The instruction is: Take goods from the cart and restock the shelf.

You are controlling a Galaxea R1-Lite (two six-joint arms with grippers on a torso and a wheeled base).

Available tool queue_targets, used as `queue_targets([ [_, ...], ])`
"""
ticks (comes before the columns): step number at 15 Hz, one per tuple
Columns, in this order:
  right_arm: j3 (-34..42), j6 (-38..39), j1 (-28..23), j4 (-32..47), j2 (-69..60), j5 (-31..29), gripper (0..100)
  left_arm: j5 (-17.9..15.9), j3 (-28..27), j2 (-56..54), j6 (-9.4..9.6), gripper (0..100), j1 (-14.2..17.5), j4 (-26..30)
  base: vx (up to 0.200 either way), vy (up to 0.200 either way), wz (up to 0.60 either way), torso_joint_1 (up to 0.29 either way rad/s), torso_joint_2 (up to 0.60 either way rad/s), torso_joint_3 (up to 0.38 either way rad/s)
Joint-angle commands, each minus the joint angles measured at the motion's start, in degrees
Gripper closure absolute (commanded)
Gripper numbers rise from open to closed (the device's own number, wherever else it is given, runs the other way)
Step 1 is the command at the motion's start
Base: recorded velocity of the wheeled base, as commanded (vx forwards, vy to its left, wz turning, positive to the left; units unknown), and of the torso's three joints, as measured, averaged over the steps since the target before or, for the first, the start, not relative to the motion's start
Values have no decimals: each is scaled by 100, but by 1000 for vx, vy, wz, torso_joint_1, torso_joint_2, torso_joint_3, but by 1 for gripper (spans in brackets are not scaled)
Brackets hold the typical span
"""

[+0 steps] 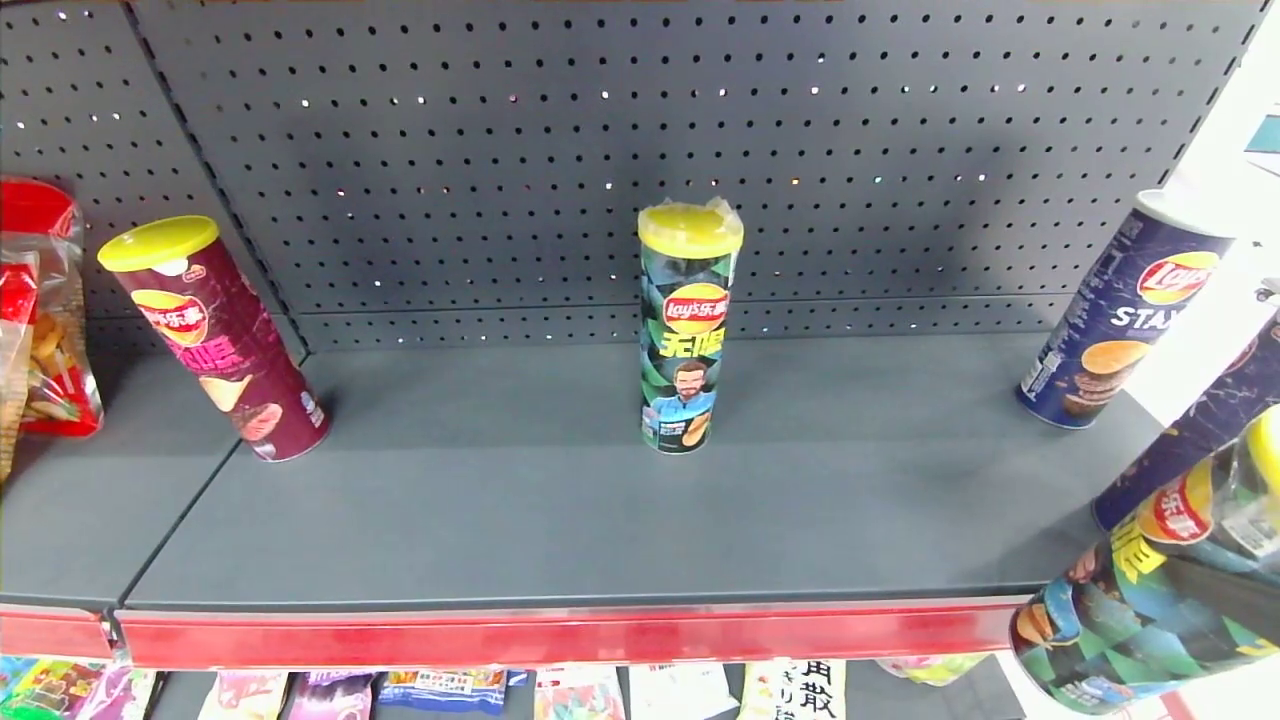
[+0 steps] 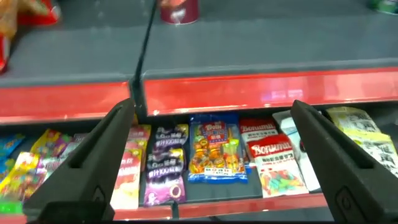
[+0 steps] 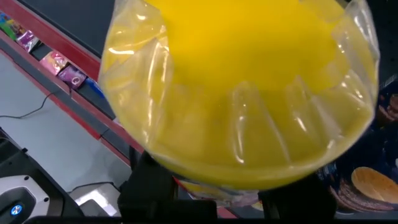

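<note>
- Yellow lid of the held green can sits right up against the right wrist camera, with film crinkled round its rim. The right gripper has a dark finger on either side of the tube just under the lid — clamped on it.
- Tilted, that can hangs past the right end of the red rail, off the shelf board. One dark can leans just behind it, partly cut off.
- Behind the rail three cans stand upright, well apart: the maroon can at its left end, the middle green can, and the blue can at its right end.
- One red snack bag lies left of the maroon can.
- Before the rail the left gripper hangs with fingers spread wide and nothing between them — packets lie in rows beneath the rail.
</note>
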Motion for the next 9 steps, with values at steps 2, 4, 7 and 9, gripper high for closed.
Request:
queue_targets([
  [2,-327,18,2,-196,413,12,100,-597,-2887,2599,-273,0,-274,0,0,0,0,0,0,0],
  [4,-555,53,11,-205,580,30,100,-1503,-3282,3487,-18,0,-564,-88,0,0,0,0,0,0],
  [7,-582,238,160,-205,509,223,100,-2215,-3757,5429,931,0,-1056,-308,0,0,0,0,0,0],
  [9,-599,317,257,-205,518,232,100,-2215,-4320,6651,940,0,-1812,-923,0,0,0,0,0,0],
])
